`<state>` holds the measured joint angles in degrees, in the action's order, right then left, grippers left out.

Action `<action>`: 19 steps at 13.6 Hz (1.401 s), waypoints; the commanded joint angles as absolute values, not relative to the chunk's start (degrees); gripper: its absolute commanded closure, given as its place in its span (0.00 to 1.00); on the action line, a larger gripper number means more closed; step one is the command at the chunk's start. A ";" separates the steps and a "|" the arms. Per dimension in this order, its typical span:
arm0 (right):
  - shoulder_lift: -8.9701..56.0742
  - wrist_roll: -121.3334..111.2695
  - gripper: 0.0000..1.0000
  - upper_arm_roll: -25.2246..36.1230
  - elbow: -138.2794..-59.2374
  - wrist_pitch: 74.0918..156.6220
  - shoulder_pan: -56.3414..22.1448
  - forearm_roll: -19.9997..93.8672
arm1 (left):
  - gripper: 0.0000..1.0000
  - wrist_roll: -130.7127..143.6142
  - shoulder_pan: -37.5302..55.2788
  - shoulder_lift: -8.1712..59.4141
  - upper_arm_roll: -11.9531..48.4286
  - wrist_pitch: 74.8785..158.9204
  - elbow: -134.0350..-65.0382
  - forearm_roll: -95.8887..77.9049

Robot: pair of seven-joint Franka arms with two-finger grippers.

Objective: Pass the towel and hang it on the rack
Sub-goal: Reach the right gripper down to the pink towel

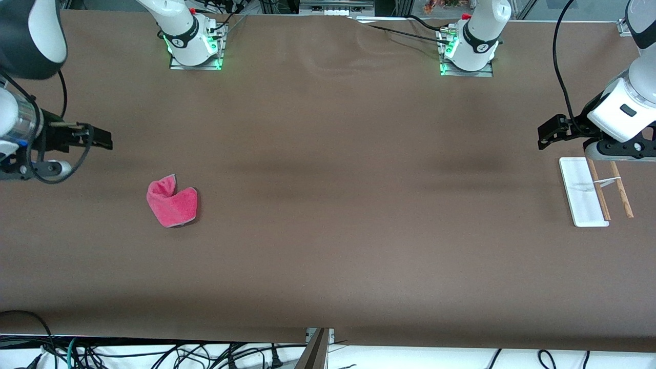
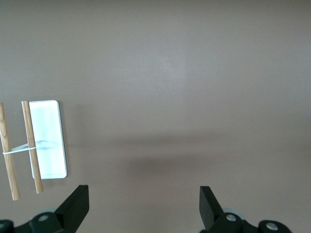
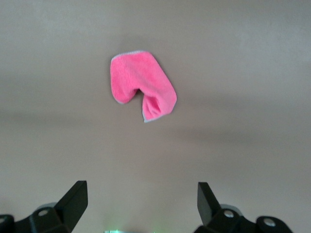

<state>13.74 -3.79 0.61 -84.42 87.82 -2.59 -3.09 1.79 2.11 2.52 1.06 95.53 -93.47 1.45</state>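
On table — one towel (image 1: 172,201), one rack (image 1: 584,191)

Even overhead light is falling on the table (image 1: 328,246), soft arm shadows are banding across it, green base LEDs (image 1: 218,56) are glowing, wrist views staying sharp

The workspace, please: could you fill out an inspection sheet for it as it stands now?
Surface: brown table, slightly wrinkled between the arm bases.
Towel: pink towel lies crumpled on the table toward the right arm's end, ungrasped.
Rack: the rack sits at the left arm's end, white base with two wooden rods, nothing hung on it.
Clutter: nothing seen.
Right claw: open, above the table beside the towel, holding nothing.
Left claw: open, above the table beside the rack, holding nothing.
Cables: black cable loops down to the left arm; loose cables below the table's near edge.
Surroundings: frame and equipment by the arm bases.
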 commanded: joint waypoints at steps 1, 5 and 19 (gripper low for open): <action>18.00 -2.29 0.00 0.26 -83.23 91.83 -4.21 -2.46 | 0.00 2.55 2.37 2.37 1.23 94.39 -92.46 3.16; 25.64 -4.12 0.00 0.18 -83.23 101.13 -5.53 -2.55 | 0.00 2.55 2.37 2.29 1.23 94.31 -92.55 3.16; 43.50 -30.92 0.00 -2.11 -83.67 124.79 -7.03 -0.70 | 0.00 2.55 2.46 2.29 1.41 93.87 -92.46 3.16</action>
